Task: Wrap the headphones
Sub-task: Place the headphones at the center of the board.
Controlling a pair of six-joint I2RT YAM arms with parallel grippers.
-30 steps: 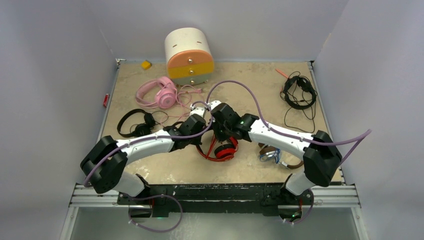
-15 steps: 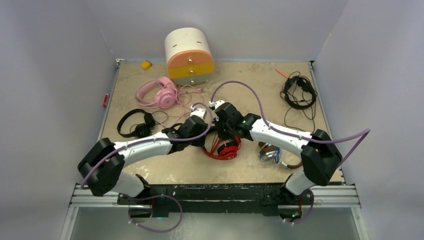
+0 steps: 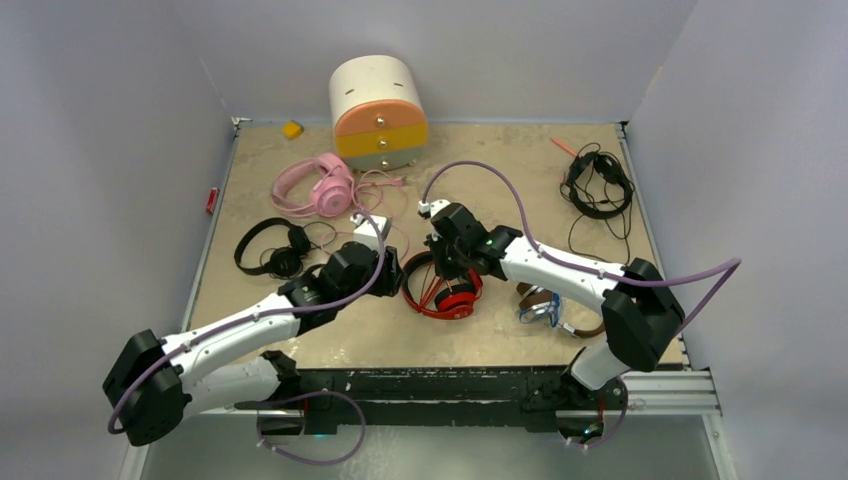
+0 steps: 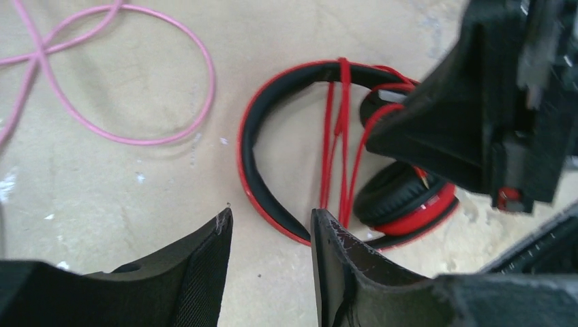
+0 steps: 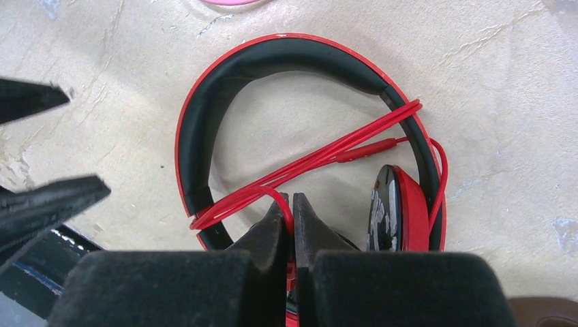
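Red cable (image 5: pixel 320 160) was the thing being worked: the right gripper (image 5: pixel 292 204) had its fingers pressed together on a loop of it, just over the red headphones (image 3: pixel 440 290), which lay flat about the middle of the table (image 3: pixel 480 345), a little toward the near edge. Several turns already crossed the open arc of the headband. The left gripper (image 4: pixel 269 231) hung just beside the band, fingers apart with nothing between them. To my eye the winding was partway done. Doing it well would mean keeping the pinched loop taut while carrying it round the band, so the laid turns did not slacken. The empty left gripper looked best used to steady the band, since light headphones would likely slide on that top. The surface was a tan, stone-patterned sheet, scuffed pale in places. Toward the far left corner lay the pink headphones (image 3: pixel 318 187) with their cable sprawled loose, a black pair (image 3: pixel 272 248) by the left edge, the other black pair (image 3: pixel 598 183) near the far right corner, and a brown pair (image 3: pixel 540 300) toward the near right corner, partly under the right arm. A white, orange and yellow drawer box (image 3: pixel 379 112) stood at the far edge, and plain pale grey walls (image 3: pixel 500 50) closed in three sides.
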